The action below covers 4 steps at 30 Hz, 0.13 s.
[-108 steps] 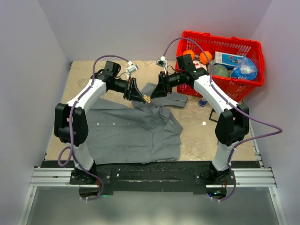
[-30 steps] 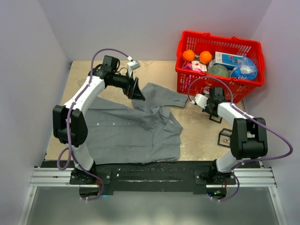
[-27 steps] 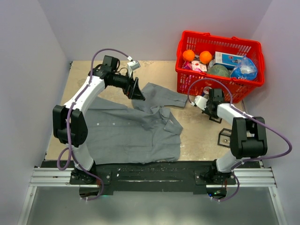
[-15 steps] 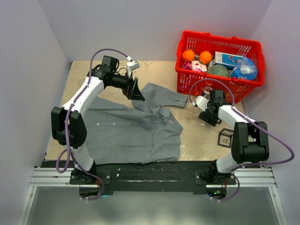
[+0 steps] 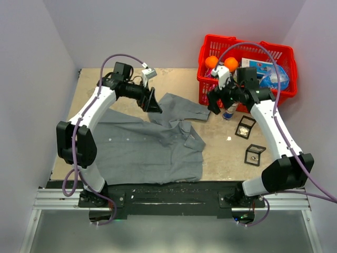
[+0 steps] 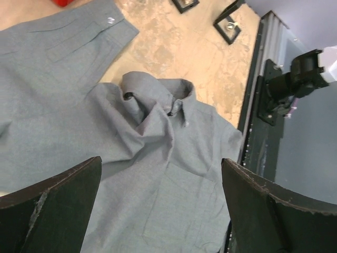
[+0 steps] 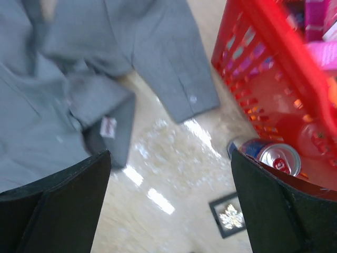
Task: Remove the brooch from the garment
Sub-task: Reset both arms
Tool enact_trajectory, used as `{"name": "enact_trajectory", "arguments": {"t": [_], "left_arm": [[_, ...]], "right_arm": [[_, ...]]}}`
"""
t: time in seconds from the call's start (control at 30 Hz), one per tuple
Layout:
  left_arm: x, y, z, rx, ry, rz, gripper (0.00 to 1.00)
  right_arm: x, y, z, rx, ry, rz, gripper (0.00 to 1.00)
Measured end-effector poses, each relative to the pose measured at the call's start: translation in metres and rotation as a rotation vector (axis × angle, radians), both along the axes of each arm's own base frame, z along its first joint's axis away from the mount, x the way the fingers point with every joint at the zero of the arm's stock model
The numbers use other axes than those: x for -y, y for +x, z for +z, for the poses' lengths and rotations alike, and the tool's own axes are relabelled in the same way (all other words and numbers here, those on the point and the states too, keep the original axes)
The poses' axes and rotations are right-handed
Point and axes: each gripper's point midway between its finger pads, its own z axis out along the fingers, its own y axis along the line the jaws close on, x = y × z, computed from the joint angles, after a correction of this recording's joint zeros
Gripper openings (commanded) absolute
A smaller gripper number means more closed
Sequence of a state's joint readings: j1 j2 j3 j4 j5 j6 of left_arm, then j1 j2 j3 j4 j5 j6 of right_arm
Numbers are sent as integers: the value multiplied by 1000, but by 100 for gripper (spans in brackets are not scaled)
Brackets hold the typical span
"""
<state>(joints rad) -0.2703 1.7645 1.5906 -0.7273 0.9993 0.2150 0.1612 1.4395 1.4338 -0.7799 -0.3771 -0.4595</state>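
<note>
top view: garment, grey shirt, lying spread on the table left of centre, collar rumpled. left gripper over the shirt's far edge, jaws apart, holding nothing. right gripper beside the red basket, jaws apart, holding nothing. brooch in a small black tray on bare table, well apart from the garment; second black tray nearer the arm bases.

left wrist view: fingers spread wide above the collar and shirt front; both trays at the top edge.

right wrist view: fingers spread wide, nothing between; sleeve, basket wall, drink can just beside the basket; gold leaf-shaped brooch in its tray at the lower edge.
</note>
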Motion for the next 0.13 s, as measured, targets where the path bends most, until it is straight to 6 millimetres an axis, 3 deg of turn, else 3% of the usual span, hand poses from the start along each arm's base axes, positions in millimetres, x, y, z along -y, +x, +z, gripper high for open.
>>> {"name": "enact_trajectory", "arguments": {"t": [0.1, 0.13], "left_arm": [[-5, 5, 0, 29, 30, 26, 100], [-9, 9, 0, 42, 45, 43, 100]], "right_arm": [[-17, 17, 50, 67, 110, -69, 99], [-23, 27, 77, 110, 152, -87, 99]]}}
